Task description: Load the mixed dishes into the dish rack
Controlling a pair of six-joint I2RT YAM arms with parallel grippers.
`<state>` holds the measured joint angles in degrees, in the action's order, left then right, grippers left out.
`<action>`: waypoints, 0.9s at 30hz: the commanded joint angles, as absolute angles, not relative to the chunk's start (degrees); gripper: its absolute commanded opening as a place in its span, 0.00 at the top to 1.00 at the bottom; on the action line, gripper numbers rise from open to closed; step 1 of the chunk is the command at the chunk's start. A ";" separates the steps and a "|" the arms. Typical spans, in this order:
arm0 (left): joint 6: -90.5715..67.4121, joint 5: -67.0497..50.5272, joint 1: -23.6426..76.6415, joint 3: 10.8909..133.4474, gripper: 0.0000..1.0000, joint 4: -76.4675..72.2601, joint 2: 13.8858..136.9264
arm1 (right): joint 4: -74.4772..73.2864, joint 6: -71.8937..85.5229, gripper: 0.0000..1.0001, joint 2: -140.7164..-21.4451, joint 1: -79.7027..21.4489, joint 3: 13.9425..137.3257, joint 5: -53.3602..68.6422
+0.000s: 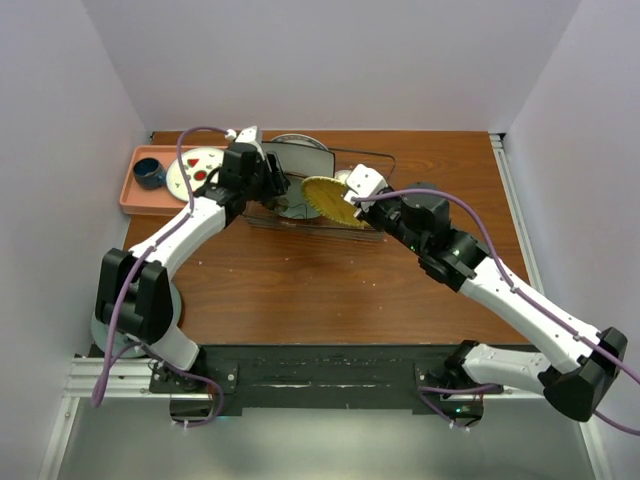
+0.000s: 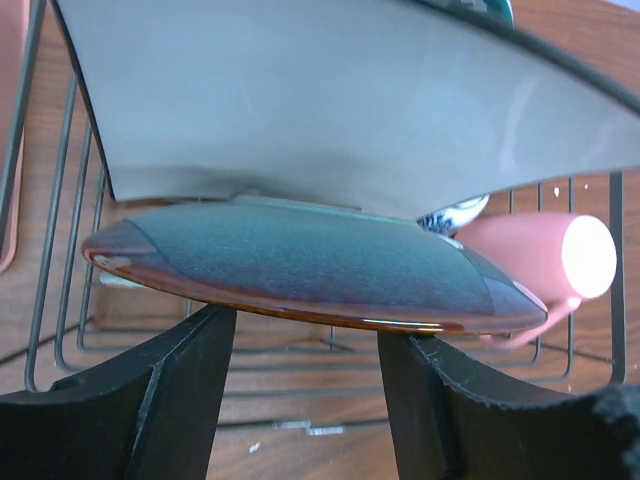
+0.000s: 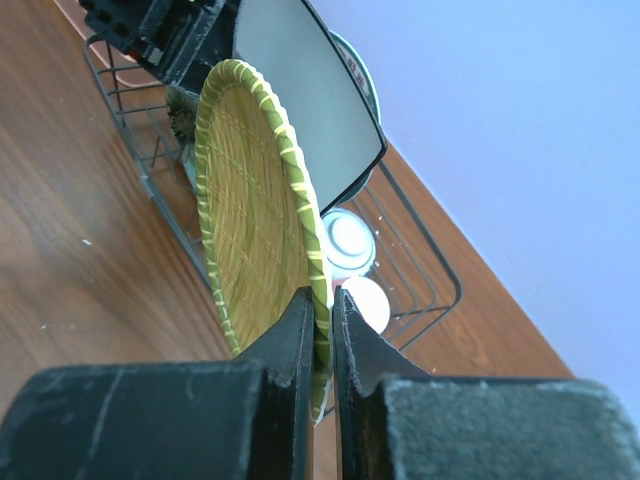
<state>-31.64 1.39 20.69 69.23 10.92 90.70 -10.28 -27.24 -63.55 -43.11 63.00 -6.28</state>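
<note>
The dish rack stands at the table's back middle. In it the white square plate stands on edge, with a round white plate behind it. My right gripper is shut on the rim of the yellow-green woven round plate and holds it upright over the rack's near wall. My left gripper is open, its fingers just under the brown rim of a blue-grey glazed plate that lies below the square plate. The pink mug and the blue-and-white bowl lie in the rack's right part.
A salmon-pink tray at the back left holds a small dark blue cup and a white plate with red marks. White walls close in the back and both sides. The two grippers are close together over the rack.
</note>
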 commanded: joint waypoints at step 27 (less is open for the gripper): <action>-32.17 2.72 16.00 69.61 0.33 13.88 86.75 | 13.97 -37.53 1.00 -85.07 -43.24 69.17 -3.34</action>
